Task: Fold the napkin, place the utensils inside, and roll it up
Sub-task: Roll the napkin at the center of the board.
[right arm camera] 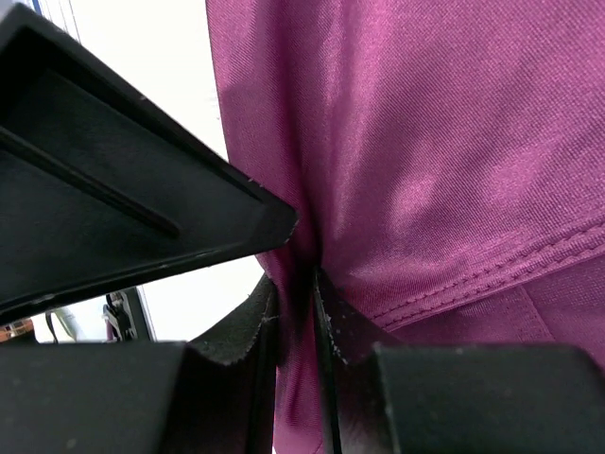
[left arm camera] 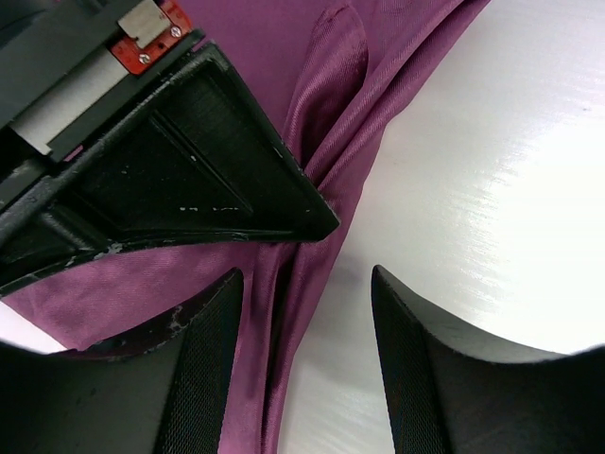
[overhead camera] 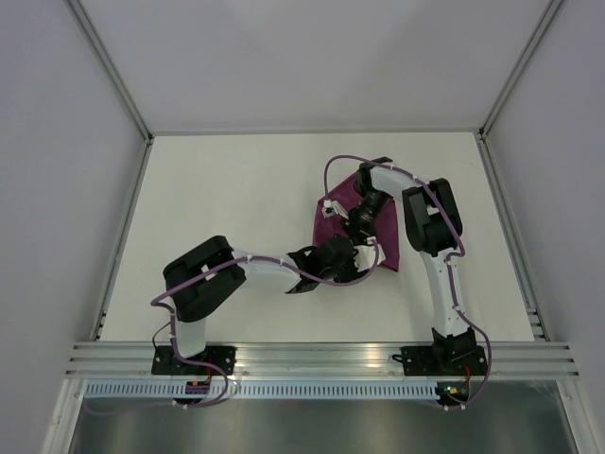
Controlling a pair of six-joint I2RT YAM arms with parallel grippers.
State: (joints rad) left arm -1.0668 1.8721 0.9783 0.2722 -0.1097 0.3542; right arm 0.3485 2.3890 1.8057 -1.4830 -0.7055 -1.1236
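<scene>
While the right hand (right arm camera: pixel 295 295) pinches the napkin (right arm camera: pixel 425 142), the left hand (left arm camera: pixel 304 288) gapes

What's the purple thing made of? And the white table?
The napkin looks like thin woven cloth: fine weave lines, soft folds, a stitched hem, slight sheen. The table looks hard, smooth and glossy white, with light glare, maybe laminate or painted board.

The napkin (right arm camera: pixel 425 142) is finely woven, faintly sheeny cloth with a stitched hem; the table (left arm camera: pixel 492 189) is smooth and glossy.
</scene>
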